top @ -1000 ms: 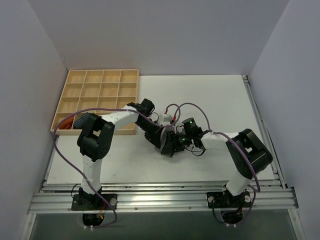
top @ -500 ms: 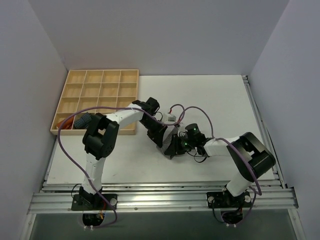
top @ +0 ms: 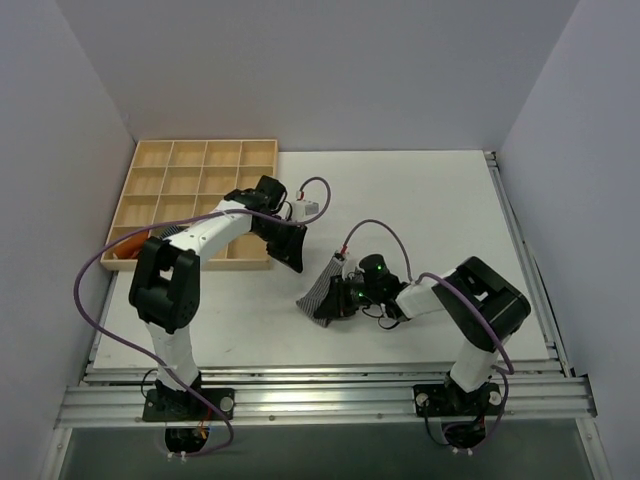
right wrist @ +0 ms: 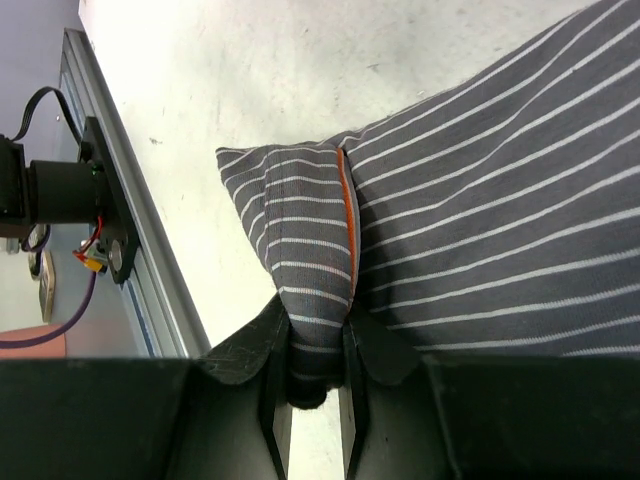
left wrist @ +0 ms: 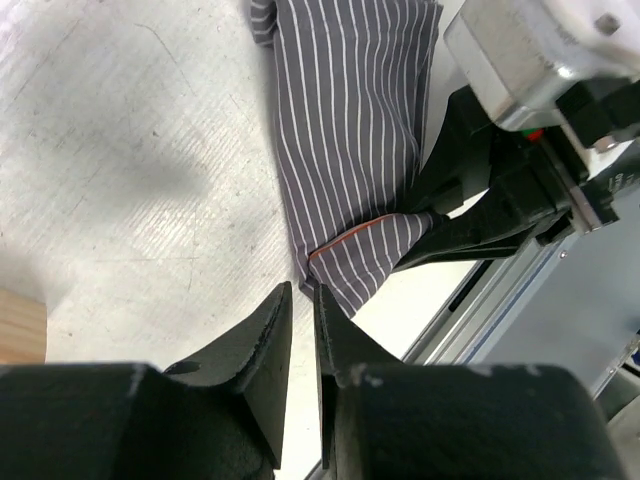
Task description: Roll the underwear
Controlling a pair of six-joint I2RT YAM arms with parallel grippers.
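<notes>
Top external view, left to right. A wooden tray (top: 205, 143) sits at the far left of the worktop (top: 440, 200). Just right of it hangs the left pincer (top: 290, 255), which has drawn back from the middle, where a second ago both pincers met over the cloth. The underwear (top: 322, 295), grey with fine white stripes, lies near the centre as a flat folded strip, now uncovered. At its right end sits the right pincer (top: 345, 298).

Left wrist view: the left pincer (left wrist: 302, 292) shows only a narrow slit between its fingers and holds nothing. The underwear (left wrist: 345, 130) lies beyond it, apart from it.

Right wrist view: the right pincer (right wrist: 317, 340), wide a second ago, is clamped on a bunched folded corner of the underwear (right wrist: 480, 200), beside an orange seam (right wrist: 347, 200).

Reading: the hold has passed from left to right. No roll is formed yet. The pinched corner probably serves as the starting edge for turning the strip over itself.
</notes>
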